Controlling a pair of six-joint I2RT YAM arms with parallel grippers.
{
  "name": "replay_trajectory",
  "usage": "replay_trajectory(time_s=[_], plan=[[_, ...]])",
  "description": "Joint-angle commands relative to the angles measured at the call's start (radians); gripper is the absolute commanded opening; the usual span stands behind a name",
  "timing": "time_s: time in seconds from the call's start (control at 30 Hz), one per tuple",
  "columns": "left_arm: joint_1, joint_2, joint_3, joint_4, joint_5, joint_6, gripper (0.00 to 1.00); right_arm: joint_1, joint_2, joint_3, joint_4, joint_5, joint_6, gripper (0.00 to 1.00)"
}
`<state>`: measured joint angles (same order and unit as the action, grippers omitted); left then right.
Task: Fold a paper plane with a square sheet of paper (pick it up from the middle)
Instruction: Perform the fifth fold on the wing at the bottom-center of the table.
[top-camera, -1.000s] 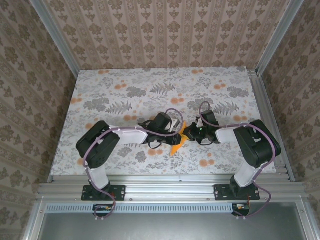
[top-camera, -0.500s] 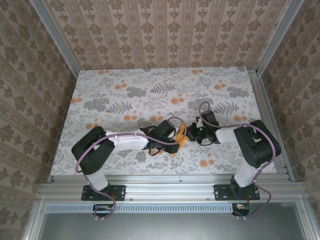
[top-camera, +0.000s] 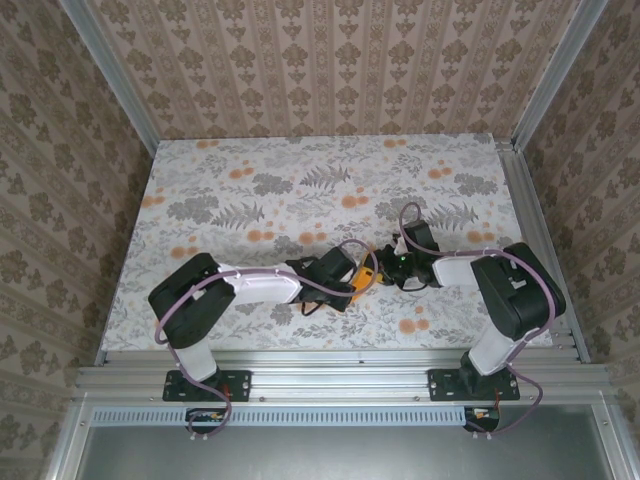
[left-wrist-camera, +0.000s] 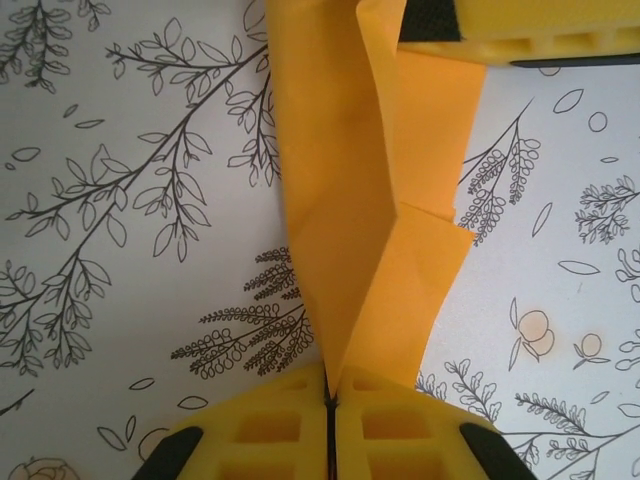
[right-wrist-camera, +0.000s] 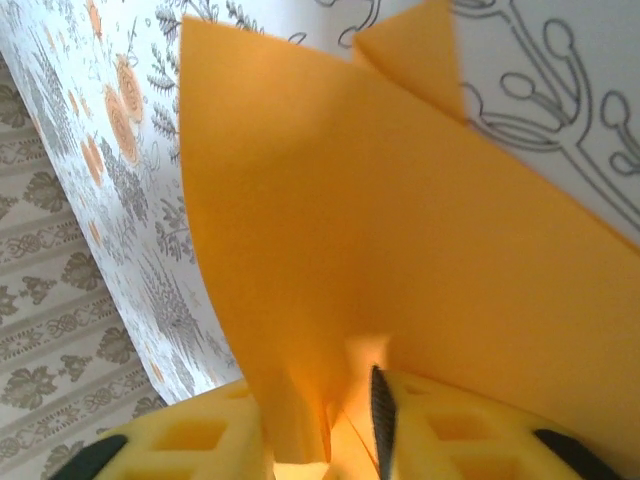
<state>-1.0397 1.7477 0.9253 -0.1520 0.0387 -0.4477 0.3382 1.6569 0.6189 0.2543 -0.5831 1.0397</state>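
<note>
So the bright orange thin paper sheet (left-wrist-camera: 350, 200) is folded into a narrow creased strip. It's stretched between the two arms over the grey-and-orange floral-print counter (top-camera: 250, 200), near the front middle. The left end effector (left-wrist-camera: 330, 400) has its yellow pads pressed fully together on one end of the paper, and the crease runs straight up out of the seam. The right end effector (right-wrist-camera: 350, 425) is opening at the other end, pads partly apart with the paper loose between them. From the top view the two end effectors sit just beside each other.
</note>
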Motion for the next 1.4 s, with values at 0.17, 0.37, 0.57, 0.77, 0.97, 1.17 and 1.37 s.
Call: replay_trajectory(time_s=[0.17,0.37,0.57,0.77,0.97,1.17,1.37], plan=[[-0.044,0.051,0.033,-0.073,-0.127,0.06,0.04,0.01,-0.099,-0.024,-0.109,0.012,-0.025,0.45],[-0.071,0.059,0.053,-0.081,-0.194,0.097,0.03,0.027,-0.145,-0.043,-0.141,0.013,-0.012,0.46],[-0.095,0.072,0.065,-0.079,-0.243,0.126,0.03,0.072,-0.123,-0.025,-0.136,0.032,0.003,0.46],[-0.12,0.074,0.071,-0.073,-0.286,0.16,0.03,0.106,-0.076,-0.015,-0.114,0.04,0.014,0.42],[-0.126,0.088,0.081,-0.086,-0.304,0.176,0.03,0.113,-0.083,-0.01,-0.161,0.045,-0.009,0.33],[-0.126,0.101,0.096,-0.093,-0.307,0.181,0.03,0.113,-0.138,-0.042,-0.211,0.048,-0.018,0.3],[-0.128,0.105,0.097,-0.092,-0.307,0.184,0.03,0.113,-0.158,-0.067,-0.186,0.045,0.009,0.23]])
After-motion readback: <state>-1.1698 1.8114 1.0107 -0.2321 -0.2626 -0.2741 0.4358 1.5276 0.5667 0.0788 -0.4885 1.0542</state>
